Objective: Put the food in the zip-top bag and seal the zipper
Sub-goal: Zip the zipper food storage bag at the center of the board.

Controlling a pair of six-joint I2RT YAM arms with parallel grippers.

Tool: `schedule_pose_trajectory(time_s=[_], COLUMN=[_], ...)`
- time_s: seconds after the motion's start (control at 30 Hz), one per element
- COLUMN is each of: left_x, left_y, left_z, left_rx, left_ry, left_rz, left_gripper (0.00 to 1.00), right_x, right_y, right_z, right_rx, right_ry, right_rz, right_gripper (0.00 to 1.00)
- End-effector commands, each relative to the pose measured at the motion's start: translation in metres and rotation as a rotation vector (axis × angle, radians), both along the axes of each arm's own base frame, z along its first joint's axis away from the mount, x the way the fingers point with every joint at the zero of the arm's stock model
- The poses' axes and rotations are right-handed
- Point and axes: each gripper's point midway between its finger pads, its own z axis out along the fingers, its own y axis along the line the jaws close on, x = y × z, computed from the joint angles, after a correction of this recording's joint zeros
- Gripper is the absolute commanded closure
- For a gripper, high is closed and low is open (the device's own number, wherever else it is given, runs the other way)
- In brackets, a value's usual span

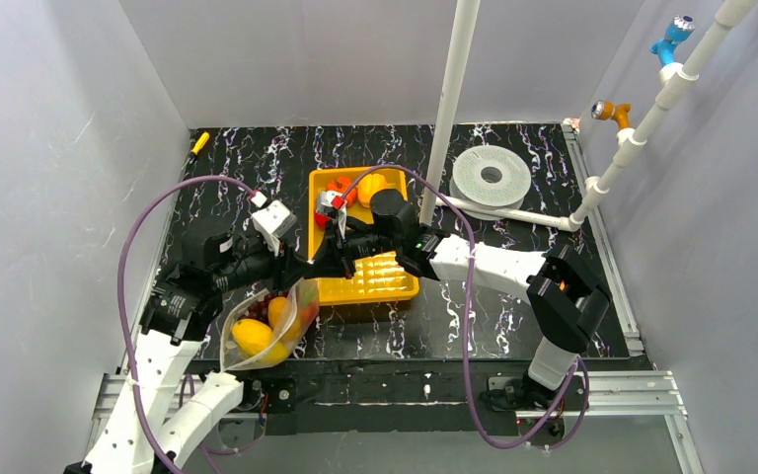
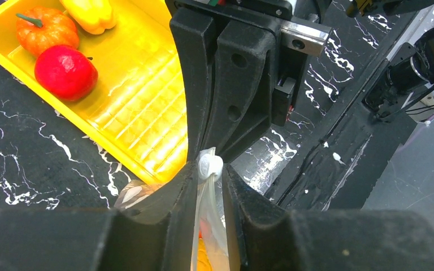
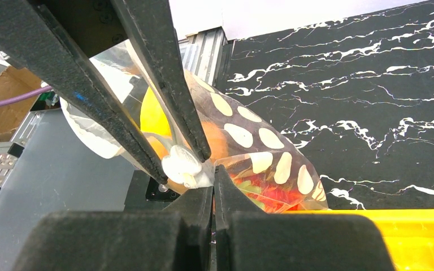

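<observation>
The zip-top bag (image 1: 247, 354) hangs at the table's front left with yellow, orange, red and purple food inside. My left gripper (image 1: 294, 265) is closing on the bag's mouth edge at the white zipper slider (image 2: 210, 165). My right gripper (image 1: 319, 264) is shut on the same edge right beside it, tip to tip with the left. In the right wrist view my right gripper (image 3: 213, 179) pinches the edge next to the slider (image 3: 183, 164). In the left wrist view the bag (image 2: 212, 226) runs between my left gripper's (image 2: 210, 174) jaws. An orange pumpkin (image 2: 46, 28), a red apple (image 2: 66, 72) and a yellow pepper (image 2: 90, 12) lie in the tray.
The yellow tray (image 1: 380, 281) lies mid-table beneath my right gripper. A white roll (image 1: 492, 176) sits at the back right, and a white pipe (image 1: 449, 109) stands upright to the right of the tray. A yellow marker (image 1: 199, 141) lies at the back left.
</observation>
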Motion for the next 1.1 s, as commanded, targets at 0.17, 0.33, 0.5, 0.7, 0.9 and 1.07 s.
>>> schedule_pose_trajectory(time_s=[0.17,0.33,0.5,0.7,0.9,1.07], left_x=[-0.004,-0.006,-0.007,-0.006,-0.004,0.003], left_y=[-0.002,0.002,0.004,0.004,0.006,0.018], left_z=[0.003,0.003,0.002,0.001,0.001,-0.005], left_rx=[0.002,0.017,0.025,0.023,0.024,0.059], left_ry=[-0.017,-0.036,-0.041,-0.039,-0.042,-0.033], left_rz=[-0.034,-0.032,-0.025,-0.015,0.001,0.086], left_gripper=[0.99,1.0,1.0,1.0,1.0,1.0], right_x=[0.001,-0.002,-0.011,-0.017,-0.017,-0.006], right_y=[0.003,0.003,0.002,0.003,0.005,0.003], right_z=[0.042,0.046,0.05,0.051,0.05,0.048], right_rx=[0.088,0.099,0.123,0.131,0.127,0.147], right_ry=[-0.062,-0.073,-0.101,-0.105,-0.092,-0.056], right_rz=[-0.001,0.019,0.061,0.083,0.085,0.004], right_gripper=[0.99,0.88,0.7,0.65,0.96,0.99])
